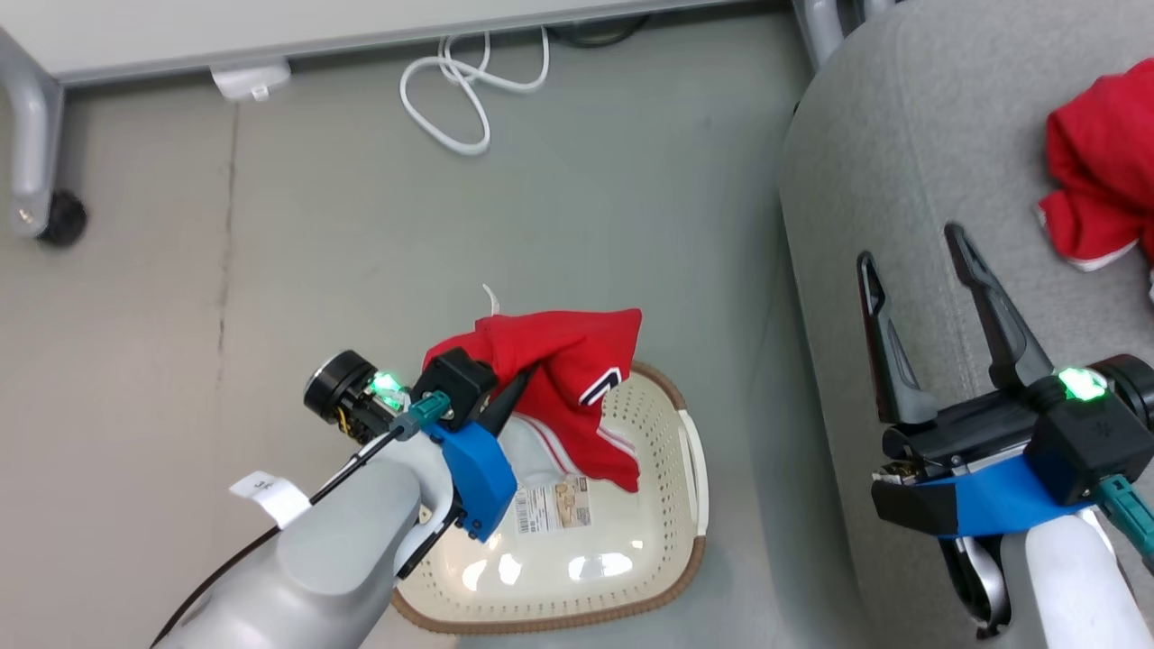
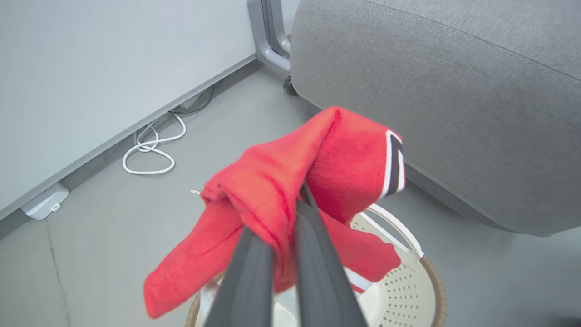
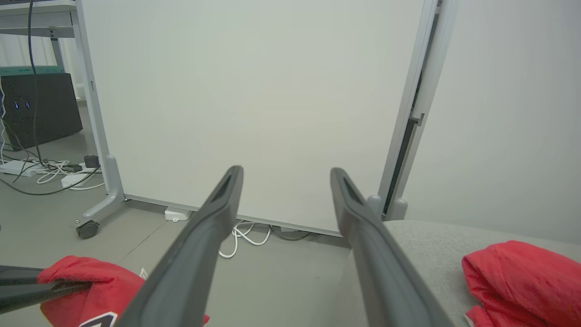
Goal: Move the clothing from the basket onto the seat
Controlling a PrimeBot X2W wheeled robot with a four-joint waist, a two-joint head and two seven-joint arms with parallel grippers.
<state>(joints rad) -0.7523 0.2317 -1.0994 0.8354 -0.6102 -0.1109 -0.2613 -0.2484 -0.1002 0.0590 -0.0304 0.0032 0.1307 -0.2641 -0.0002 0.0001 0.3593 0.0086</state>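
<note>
Castor wheel (image 1: 65,219) under a grey metal leg sits at the upper left of the head view, and a looped white cable (image 1: 469,99) lies on the grey floor (image 1: 270,270) at the upper middle. At the lower left, the left gripper (image 1: 521,383) is clenched on a red garment (image 1: 577,361), its dark fingers (image 2: 317,263) pinching a fold. The cloth hangs lifted over the far end of the basket (image 1: 696,541); whether its lower edge touches the perforated wall cannot be told. A black-and-white emblem shows on the cloth. The basket stands on the floor at the lower middle, with a paper label (image 1: 552,507) on its bare bottom. Just right of it, the seat (image 1: 902,135) runs down the right side of the frame. Over the seat at the lower right, the right gripper (image 1: 910,245) stands released, fingers spread wide with nothing between them. A second red garment (image 1: 1100,171) with white trim lies crumpled on the seat at the upper right edge.
</note>
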